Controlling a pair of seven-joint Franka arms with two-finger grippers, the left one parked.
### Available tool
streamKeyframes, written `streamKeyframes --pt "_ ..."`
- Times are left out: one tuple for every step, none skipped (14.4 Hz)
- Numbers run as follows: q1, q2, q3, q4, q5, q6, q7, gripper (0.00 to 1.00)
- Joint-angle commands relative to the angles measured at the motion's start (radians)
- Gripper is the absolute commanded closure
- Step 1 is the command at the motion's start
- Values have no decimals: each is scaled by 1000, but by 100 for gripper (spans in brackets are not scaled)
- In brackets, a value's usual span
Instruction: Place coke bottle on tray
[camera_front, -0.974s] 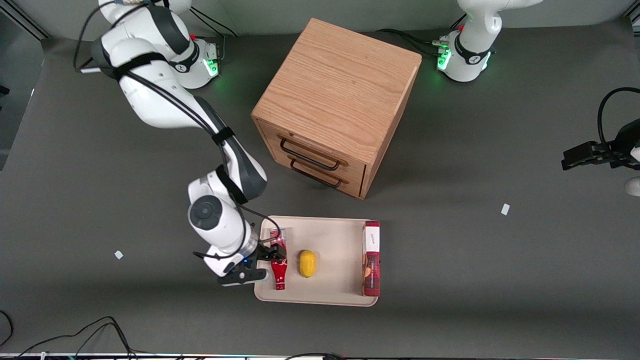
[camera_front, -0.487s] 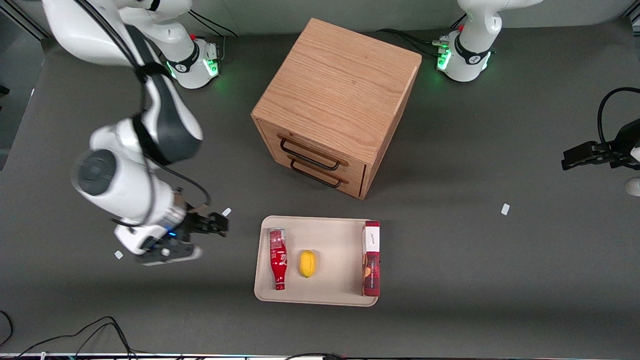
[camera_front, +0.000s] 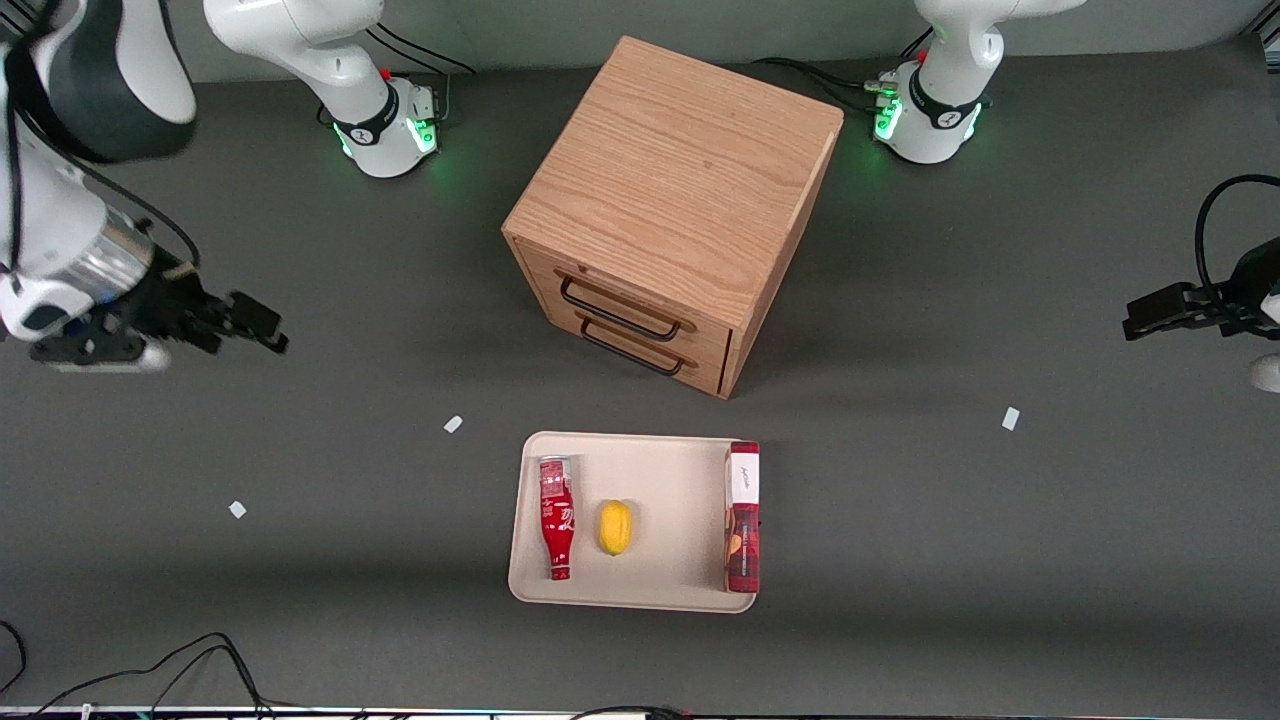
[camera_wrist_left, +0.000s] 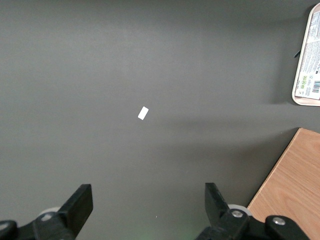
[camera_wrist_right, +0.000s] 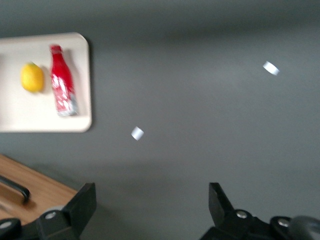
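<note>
The red coke bottle (camera_front: 556, 518) lies flat on the cream-beige tray (camera_front: 670, 470), at the tray's end toward the working arm, its red cap pointing toward the front camera. It also shows in the right wrist view (camera_wrist_right: 61, 87) on the tray (camera_wrist_right: 45, 117). My right gripper (camera_front: 245, 325) is open and empty, raised over bare table far off toward the working arm's end, well apart from the tray. In the right wrist view the gripper (camera_wrist_right: 152, 200) has its jaws wide apart over the grey table.
A yellow lemon (camera_front: 615, 527) and a long red box with a white end (camera_front: 742, 515) also lie on the tray. A wooden drawer cabinet (camera_front: 670, 205) stands farther from the front camera than the tray. Small white scraps (camera_front: 453, 424) dot the table.
My right gripper let go of the coke bottle on the tray, then rose and swung far away toward the working arm's end. The bottle stays lying on the tray.
</note>
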Motion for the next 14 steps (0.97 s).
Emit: streamKeyframes --pt "6 -68 -2 -27 -88 -80 17 0" --pt "5 -68 -7 0 -95 -131 18 0" --pt "5 -65 -7 31 -99 -169 16 0" --pt "6 -57 -7 66 -99 -213 16 0" --pt "6 -47 -7 94 -100 -249 16 0" --pt "6 -36 -5 112 -100 -263 18 0" --pt "6 -31 -7 123 -100 -264 16 0" --pt "6 -28 -7 135 -100 -264 15 0" --pt "6 -24 -7 146 -102 -264 13 0" --pt "6 -21 -5 155 -124 -264 13 0" --pt "8 -19 -4 160 -144 -266 13 0" --pt "8 -17 -4 162 -149 -268 13 0" --pt "8 -17 -4 160 -149 -268 13 0" --pt "8 -16 -4 159 -151 -268 13 0"
